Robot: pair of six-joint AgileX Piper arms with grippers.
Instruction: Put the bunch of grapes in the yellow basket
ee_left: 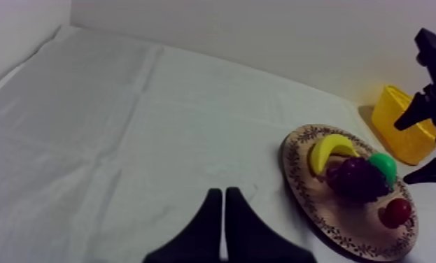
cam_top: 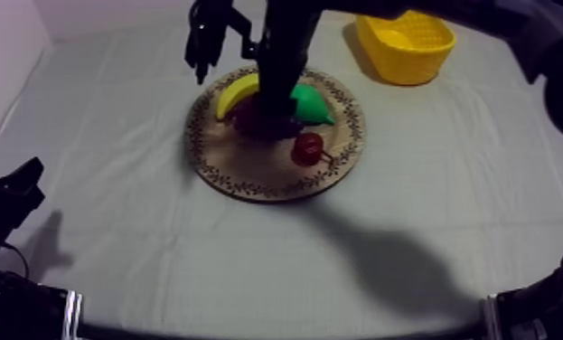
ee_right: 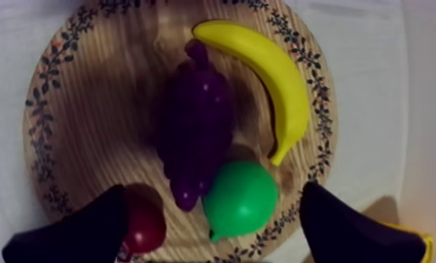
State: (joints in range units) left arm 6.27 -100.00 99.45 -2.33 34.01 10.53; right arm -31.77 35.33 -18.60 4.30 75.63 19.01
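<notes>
Grapes [ee_right: 196,119] are lying lengthwise at the middle of the board [ee_right: 73,105]. Banana [ee_right: 269,77] is curving along one flank, just beside the bunch. Pear [ee_right: 240,198] is sitting at the narrow tip; touching or just apart, cannot tell. Red fruit [ee_right: 145,225] is sitting near the same tip, on the other side.

Right hand [ee_right: 213,199] is hovering above the board, fingers [ee_right: 87,231] spread wide, nothing between them. No contact with the grapes yet. Seen from the wrist, the fingers are bracketing the pear and the bunch's tip, not its thick middle.

Judgement: the step in hand is lining up for the grasp.
- The hand probably needs shifting along the bunch toward its thick middle, so that pear and red fruit are falling outside the closing path.
- Closing across the short width looks best, one finger going down into the gap on the banana side.
- A straight, slow descent should be avoiding a nudge to the banana.
- The grip should be reaching low on the bunch; a pinch on the top beads alone may be slipping.

Basket [cam_top: 409,65] is standing on the counter [cam_top: 113,226] beyond the board, well apart, on the right arm's side. The lift should be clearing its rim.

Left hand [ee_left: 222,194] is resting low over the counter, fingers pressed together, well apart from the board.
</notes>
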